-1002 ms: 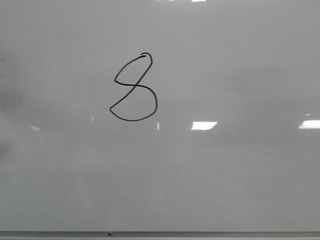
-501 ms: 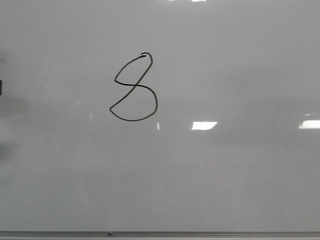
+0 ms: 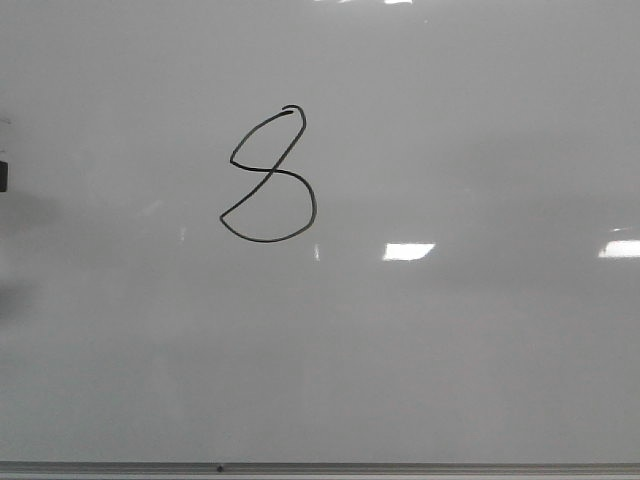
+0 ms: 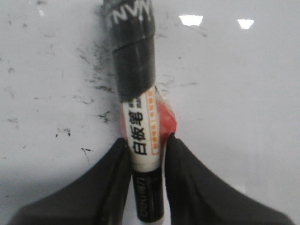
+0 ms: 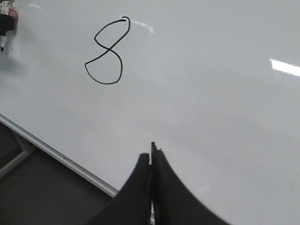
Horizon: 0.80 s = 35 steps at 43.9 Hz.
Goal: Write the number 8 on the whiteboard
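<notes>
Gripping a marker (image 4: 140,140) in our left claw (image 4: 146,154) — right claw (image 5: 151,161) pinched closed, empty — we see the number 8 (image 3: 268,176) drawn upper-left of centre on the whiteboard (image 3: 480,350).

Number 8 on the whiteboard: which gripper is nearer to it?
Left, probably. The left gripper, holding a marker, shows at the front view's left edge, left of the number 8; the right gripper is outside that view.

The whiteboard (image 3: 450,350) is showing a glossy, smooth pale surface, mirroring ceiling lights, with a thin grey metal edge strip (image 3: 400,468). The marker (image 4: 140,122) is presenting a smooth plastic barrel under a printed label. Both gripper fingers (image 4: 112,183) are appearing matt black.
</notes>
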Motion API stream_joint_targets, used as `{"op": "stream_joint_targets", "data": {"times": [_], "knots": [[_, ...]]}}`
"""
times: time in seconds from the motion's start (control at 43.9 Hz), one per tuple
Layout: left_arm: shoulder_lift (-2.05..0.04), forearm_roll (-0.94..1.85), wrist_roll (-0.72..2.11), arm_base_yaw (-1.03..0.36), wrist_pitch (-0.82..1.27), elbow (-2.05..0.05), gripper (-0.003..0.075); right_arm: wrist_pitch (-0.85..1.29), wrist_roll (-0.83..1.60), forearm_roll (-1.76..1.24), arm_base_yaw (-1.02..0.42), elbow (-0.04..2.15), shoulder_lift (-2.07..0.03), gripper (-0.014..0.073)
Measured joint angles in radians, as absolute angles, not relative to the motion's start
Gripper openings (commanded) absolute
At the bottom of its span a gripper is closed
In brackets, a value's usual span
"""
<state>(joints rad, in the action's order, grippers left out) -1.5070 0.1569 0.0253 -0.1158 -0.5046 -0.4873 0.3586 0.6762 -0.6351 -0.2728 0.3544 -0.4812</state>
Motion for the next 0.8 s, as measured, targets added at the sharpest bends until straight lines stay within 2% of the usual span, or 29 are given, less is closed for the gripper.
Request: {"op": "stream_joint_targets", "data": {"times": [0.114,0.296,0.387,0.524,0.615,0.797], "knots": [[-1.488,0.157,0.025,-0.116,-0.505,-0.487,0.0291,0.359,0.676,-0.635,-0.273,0.354,-0.481,-0.0067],[-1.470,0.157,0.025,-0.116,-0.489,-0.487,0.0514,0.359,0.676,-0.635,-0.273,0.354,-0.481,-0.0067],[-1.439,0.157,0.025,-0.116,-0.442,-0.487,0.0554,0.359,0.676,-0.635,-0.273,0.354,-0.481,-0.0067],[-1.320,0.157,0.082,-0.116,-0.334,-0.487,0.0552,0.359,0.676,-0.635,-0.273,0.354,-0.481,-0.0067],[-1.196,0.157,0.111,-0.116,-0.258,-0.487,0.0504,0.359,0.676,-0.635,-0.273,0.354,-0.481,-0.0067],[-0.896,0.157,0.122,-0.116,-0.091,-0.486,0.0248,0.359,0.676,-0.635,-0.273,0.354,-0.481,-0.0067]]}}
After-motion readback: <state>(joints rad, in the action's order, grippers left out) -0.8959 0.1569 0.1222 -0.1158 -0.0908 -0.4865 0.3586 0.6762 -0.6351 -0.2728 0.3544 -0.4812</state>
